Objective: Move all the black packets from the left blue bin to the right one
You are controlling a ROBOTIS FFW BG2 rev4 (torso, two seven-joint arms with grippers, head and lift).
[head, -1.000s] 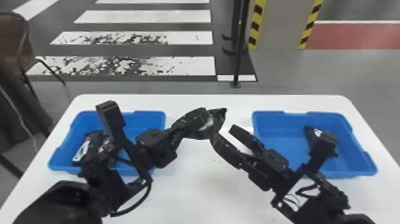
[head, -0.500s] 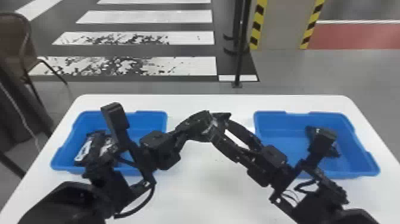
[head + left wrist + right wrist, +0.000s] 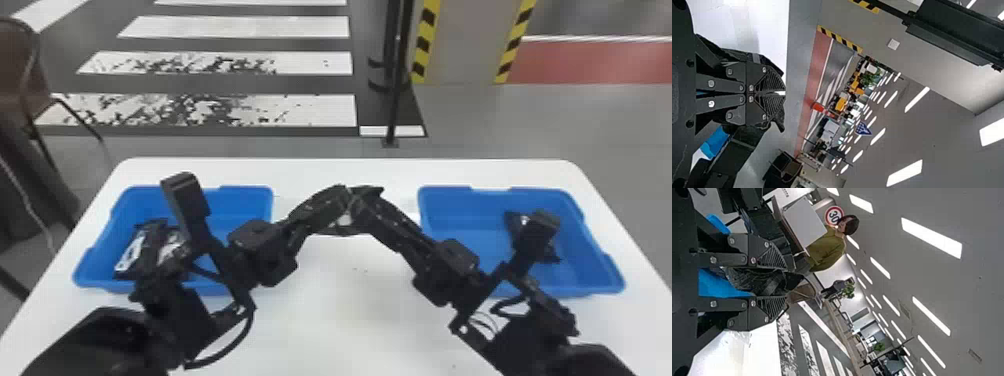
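Black arms (image 3: 170,320), looped cable (image 3: 246,331), ribbed fingertips (image 3: 770,259), pale screws (image 3: 711,83), probably metal.
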